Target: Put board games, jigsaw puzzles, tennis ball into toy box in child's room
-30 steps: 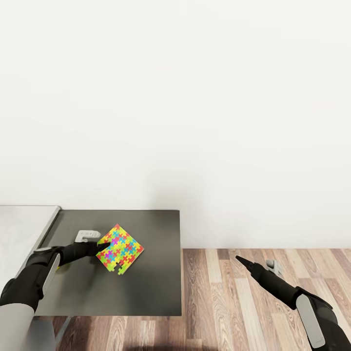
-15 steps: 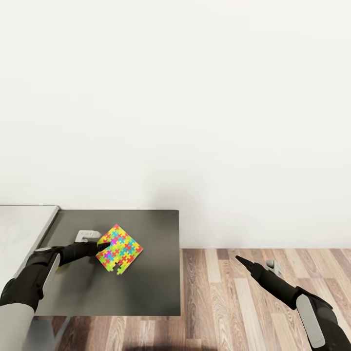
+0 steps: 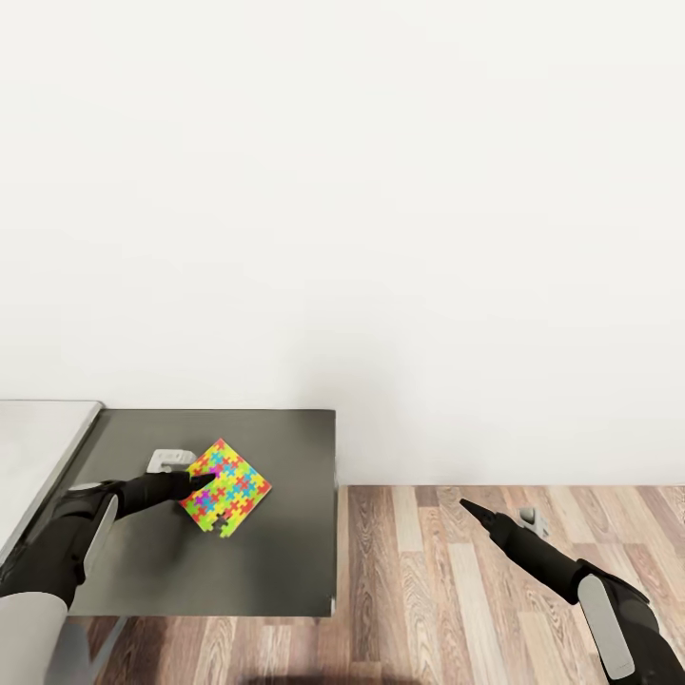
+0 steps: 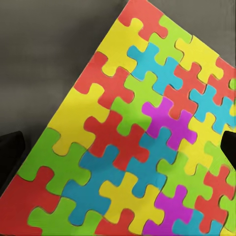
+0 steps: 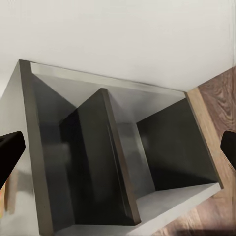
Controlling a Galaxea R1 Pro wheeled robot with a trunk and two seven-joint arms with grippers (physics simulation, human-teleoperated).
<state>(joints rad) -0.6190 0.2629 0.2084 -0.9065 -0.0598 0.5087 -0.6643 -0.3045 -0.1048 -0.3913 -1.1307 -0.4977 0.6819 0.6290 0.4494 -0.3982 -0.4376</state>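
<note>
My left gripper (image 3: pixel 202 481) sits at the near-left corner of the jigsaw puzzle (image 3: pixel 227 486). The puzzle lies on the dark part of the table (image 3: pixel 285 533), turned like a diamond, just ahead of my fingers. I cannot tell if the fingers are pinching its edge or just touching it. My left arm is low and stretched forward. My right gripper (image 3: pixel 468 507) hangs far off over the wood floor (image 3: pixel 428 571), looks open, and holds nothing.
</note>
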